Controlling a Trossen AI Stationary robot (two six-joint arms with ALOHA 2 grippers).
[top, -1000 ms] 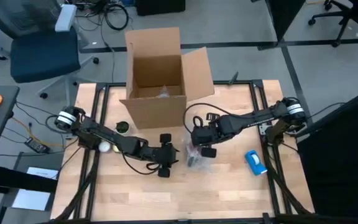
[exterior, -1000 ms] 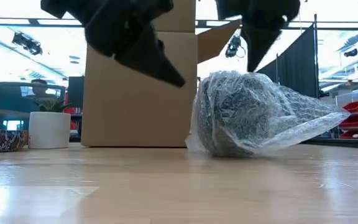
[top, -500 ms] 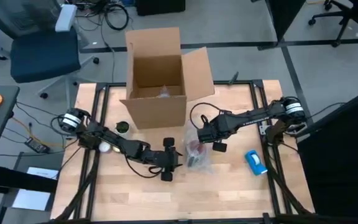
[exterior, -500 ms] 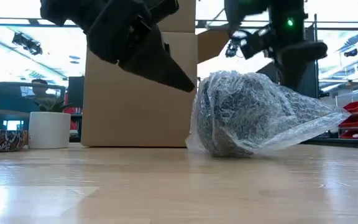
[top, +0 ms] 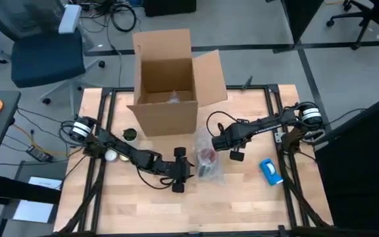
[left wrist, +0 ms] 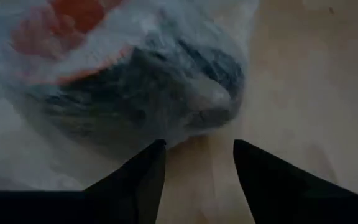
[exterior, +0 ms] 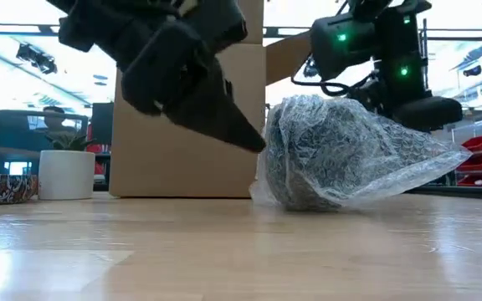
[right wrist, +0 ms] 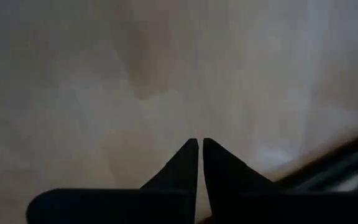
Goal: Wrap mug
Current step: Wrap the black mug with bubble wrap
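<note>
The mug [top: 207, 157] lies on its side near the middle of the counter [top: 242, 204], already bundled in bubble wrap [exterior: 341, 155] — its orange-red inside shows through the plastic in the left wrist view, and a loose tail of wrap trails off to one side in the low view. Left gripper [top: 181, 172]: just beside the bundle on the counter, fingers [left wrist: 135, 177] parted and empty, tips pointed at the wrapped mug. Right gripper [top: 232, 150]: on the bundle's other side, lifted clear of it, fingers [right wrist: 188, 165] pressed together with nothing between them. An open cardboard box [top: 168, 79] stands behind the bundle; a blue object [top: 270, 171] rests near the right arm. The wrapping itself looks largely complete, judged from the covered mug. The step in hand appears to be tidying or securing the loose end — the next move calls for the left fingers to reach the wrap without rolling the mug.
</note>
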